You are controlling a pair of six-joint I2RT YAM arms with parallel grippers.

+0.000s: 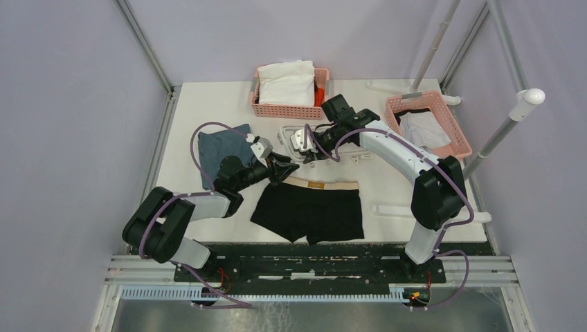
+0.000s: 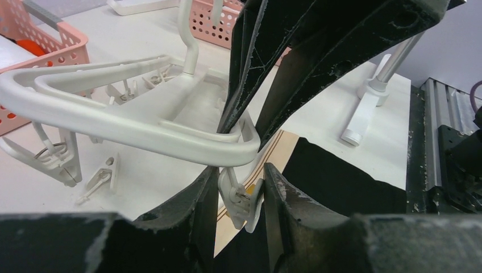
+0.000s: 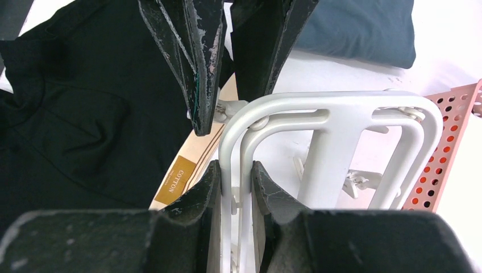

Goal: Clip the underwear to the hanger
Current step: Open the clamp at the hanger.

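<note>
The black underwear (image 1: pixel 308 211) with a tan waistband (image 1: pixel 325 185) lies flat near the table's front. The white hanger (image 1: pixel 287 133) is tilted above its waistband edge. My right gripper (image 3: pixel 236 182) is shut on two of the hanger's rails (image 3: pixel 341 108). My left gripper (image 2: pixel 241 193) is opening around a small white clip (image 2: pixel 245 199) dangling from the hanger's corner (image 2: pixel 142 128), its fingers on both sides. That clip hangs well above the waistband (image 2: pixel 278 153); it does not touch the fabric. The right wrist view also shows the underwear (image 3: pixel 74 114).
A folded blue-grey cloth (image 1: pixel 221 149) lies left of the hanger. A pink basket (image 1: pixel 260 108) with a white garment stands at the back, another pink basket (image 1: pixel 457 135) at the right. White stand parts (image 1: pixel 394 211) and a slanted pole (image 1: pixel 509 121) are on the right.
</note>
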